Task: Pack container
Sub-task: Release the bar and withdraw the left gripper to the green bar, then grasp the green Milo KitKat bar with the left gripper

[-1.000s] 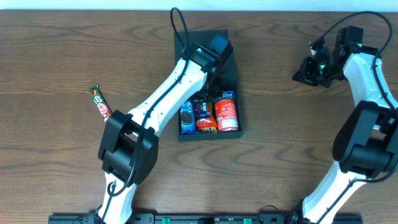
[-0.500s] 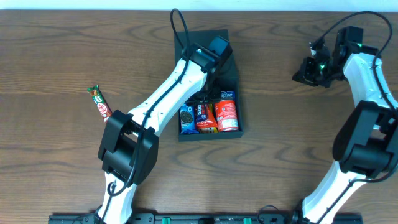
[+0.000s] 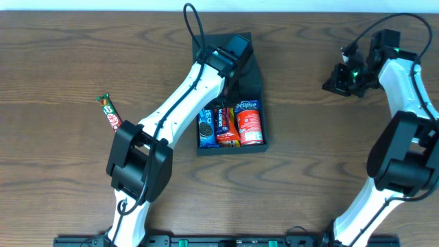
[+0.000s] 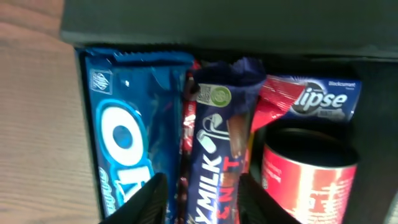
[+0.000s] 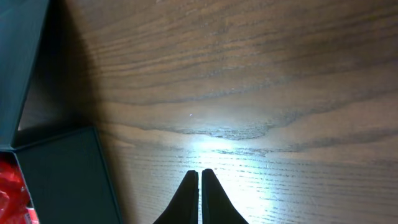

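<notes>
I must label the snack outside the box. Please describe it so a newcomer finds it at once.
Find the dark container mid-table, then look far left on the table. A slim red bar with a green end lies there alone; the other snacks sit inside the container.

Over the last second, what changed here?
The left gripper, open, pulled back toward the far end of the container, uncovering more of the Eclipse pack. It took hold of nothing. The Oreo pack, chocolate bar and red can lie in the container as before. The right gripper stays shut over the table. The loose snack bar on the left has not moved.
</notes>
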{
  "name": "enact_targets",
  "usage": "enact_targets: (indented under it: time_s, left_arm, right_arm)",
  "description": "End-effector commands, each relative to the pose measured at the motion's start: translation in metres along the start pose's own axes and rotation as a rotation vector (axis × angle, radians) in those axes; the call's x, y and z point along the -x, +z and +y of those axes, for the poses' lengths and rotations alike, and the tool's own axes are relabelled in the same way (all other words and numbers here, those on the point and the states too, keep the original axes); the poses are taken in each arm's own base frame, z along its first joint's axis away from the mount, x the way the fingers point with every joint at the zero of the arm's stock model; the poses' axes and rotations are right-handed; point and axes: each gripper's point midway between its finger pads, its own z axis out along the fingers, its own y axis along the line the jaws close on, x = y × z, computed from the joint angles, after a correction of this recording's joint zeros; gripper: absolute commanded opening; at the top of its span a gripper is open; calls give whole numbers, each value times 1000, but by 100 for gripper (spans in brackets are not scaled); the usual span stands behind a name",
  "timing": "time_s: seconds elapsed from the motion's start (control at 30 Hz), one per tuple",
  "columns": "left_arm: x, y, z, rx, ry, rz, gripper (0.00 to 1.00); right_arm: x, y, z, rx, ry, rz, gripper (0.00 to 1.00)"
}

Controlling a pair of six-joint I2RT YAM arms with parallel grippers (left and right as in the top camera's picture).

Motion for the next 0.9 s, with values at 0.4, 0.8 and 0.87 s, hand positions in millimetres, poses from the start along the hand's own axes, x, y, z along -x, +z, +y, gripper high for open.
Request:
enact_targets:
  time_s: [0.4, 0.8, 0.87]
  left_arm:
    - [52, -79, 130, 175, -210, -187, 37]
    - [2, -17, 264, 293, -480, 91, 34]
    - [-5, -1, 272, 273, -532, 111, 37]
  right_arm:
    - [2, -5, 0, 6, -10, -3, 6]
    - [2, -4, 1, 7, -14, -2, 6]
    - [1, -4, 1, 7, -14, -2, 6]
